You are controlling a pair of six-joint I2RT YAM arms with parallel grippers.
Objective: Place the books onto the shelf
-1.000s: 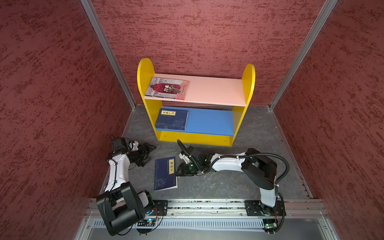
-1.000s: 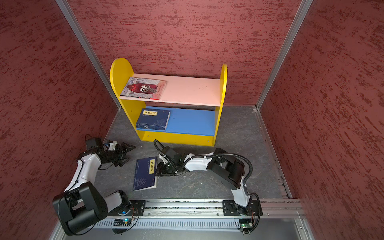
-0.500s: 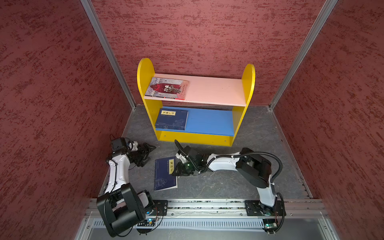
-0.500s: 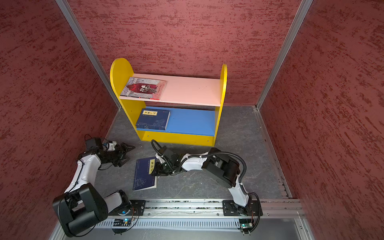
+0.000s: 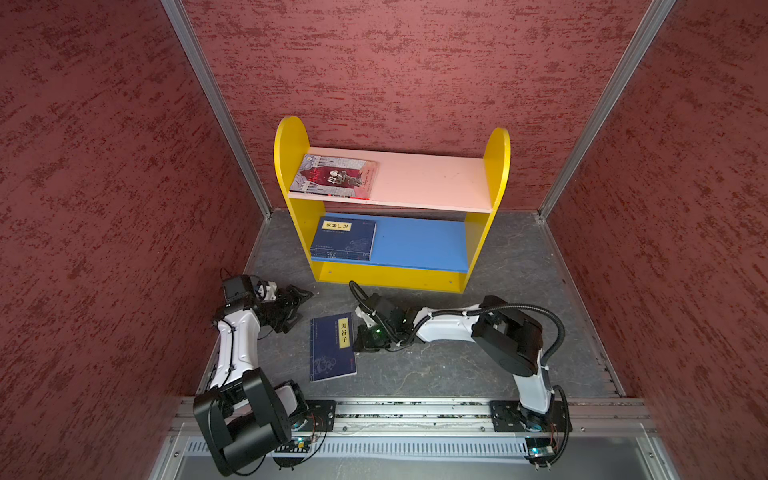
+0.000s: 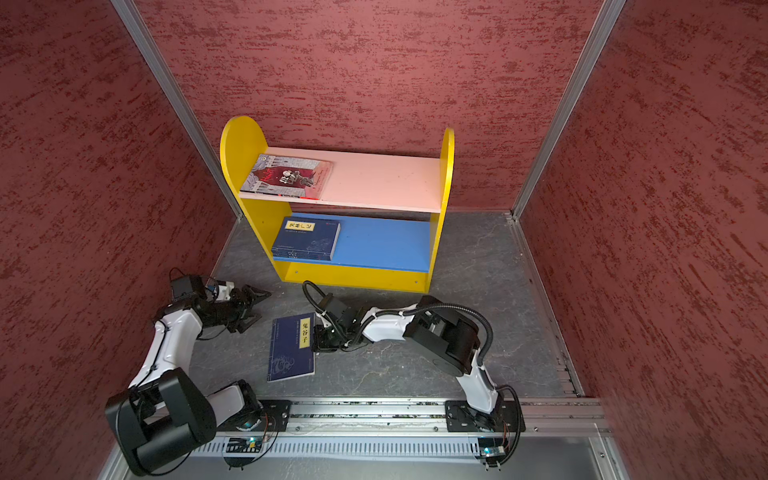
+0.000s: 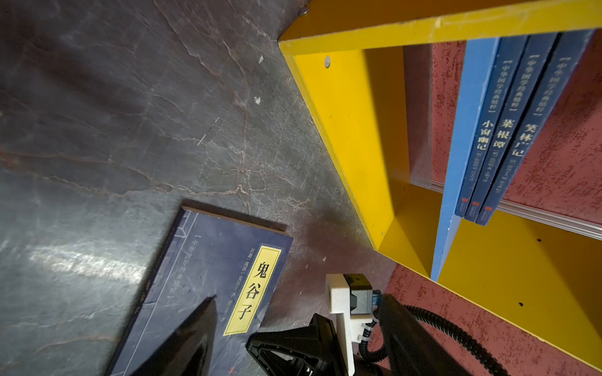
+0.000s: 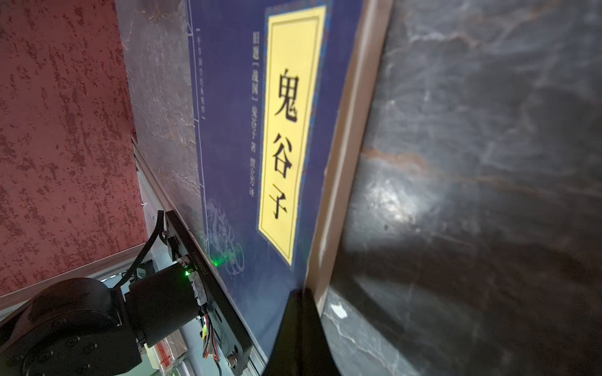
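Right claw (image 5: 356, 338) black. At its tips, navy book (image 5: 332, 349): yellow label, black characters, pale cloud line-work, tan page edge. Beyond the claw, shelf (image 5: 291, 141): yellow sides, pale pink upper board (image 5: 432, 178), blue lower board (image 5: 415, 245). Red-and-grey illustrated book (image 5: 334, 176) on pink; navy stack (image 5: 345, 241) on blue, yellow label too. Worktop (image 5: 436, 365) dark grey, pale veins, rust streaks. Walls (image 5: 395, 62) mottled maroon.

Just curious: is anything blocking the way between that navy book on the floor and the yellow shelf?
Nothing visible does. Only grey floor separates the navy paperback with its yellow label from the yellow-sided wooden shelf; the right gripper sits at the book's side.
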